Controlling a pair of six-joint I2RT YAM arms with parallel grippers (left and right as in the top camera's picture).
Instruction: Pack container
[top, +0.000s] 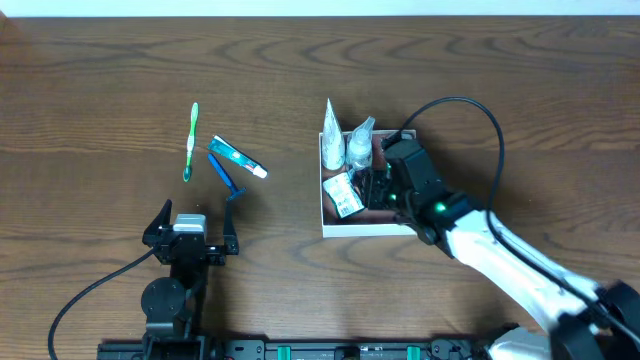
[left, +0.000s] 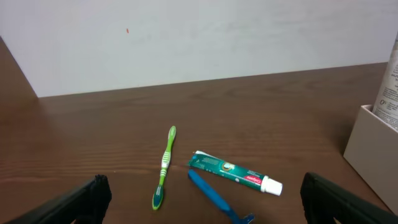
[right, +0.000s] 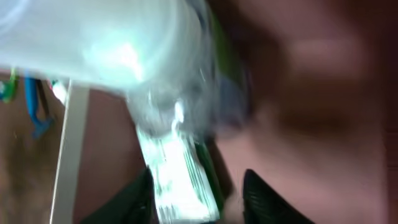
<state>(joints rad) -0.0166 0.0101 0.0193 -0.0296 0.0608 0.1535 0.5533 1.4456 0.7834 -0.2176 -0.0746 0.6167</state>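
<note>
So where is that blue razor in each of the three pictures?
Overhead: the blue razor lies left of centre on the table, just below the toothpaste tube.
Left wrist: bottom centre, in front of the toothpaste tube.
Right wrist: a blurred blue streak at the far left edge.
Shared landmark: the container's white wall; the razor lies outside it.

You're looking at a dark brown, wood-grain worktop that fills the overhead view, its grain running side to side. Along its far edge, the left wrist view shows you a plain off-white wall (one tiny red speck high up). The light is soft and even, with a faint sheen on the wood.
</note>
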